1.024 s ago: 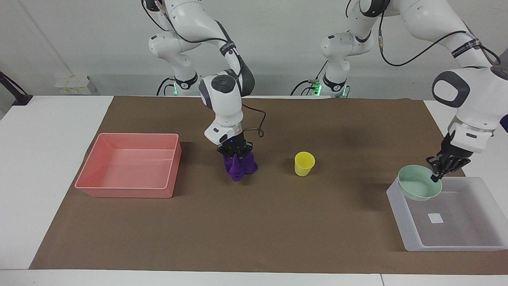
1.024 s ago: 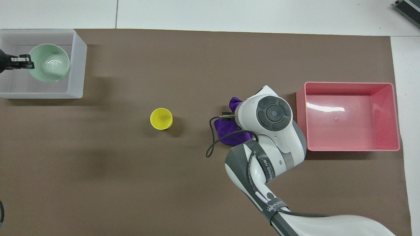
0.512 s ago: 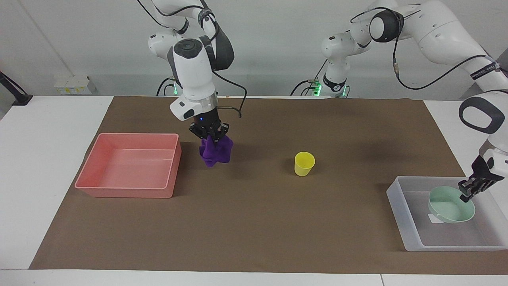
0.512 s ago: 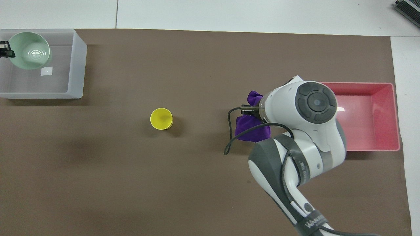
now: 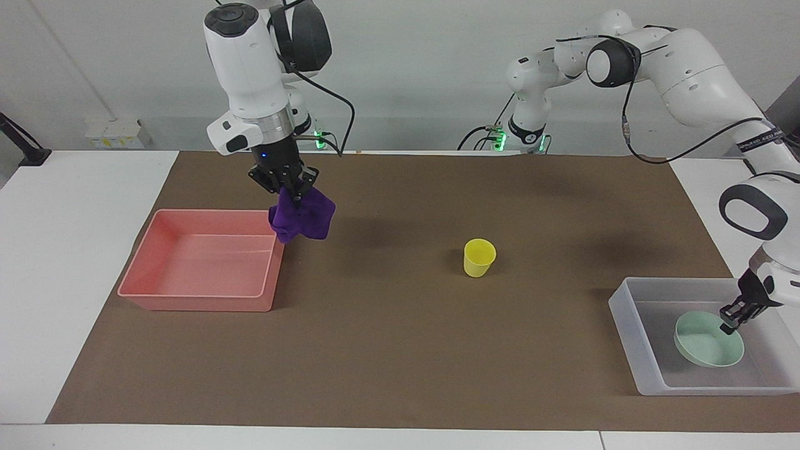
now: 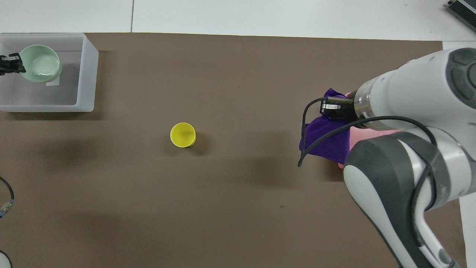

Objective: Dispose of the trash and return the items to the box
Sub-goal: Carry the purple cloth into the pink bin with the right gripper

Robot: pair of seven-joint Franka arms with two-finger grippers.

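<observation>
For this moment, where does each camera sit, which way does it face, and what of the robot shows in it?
Facing view: high across the table, facing the robots; both arms and bases show, right gripper holding the purple cloth over the pink bin's edge, left gripper holding the green bowl in the clear box.
Overhead view: above the robots' end, looking steeply down; the right arm and the left gripper's tip show.
Shared: cloth, bowl, box, yellow cup.

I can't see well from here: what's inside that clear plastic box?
A mint-green bowl sits in the clear box, the left gripper shut on its rim. It covers part of a white label.
</observation>
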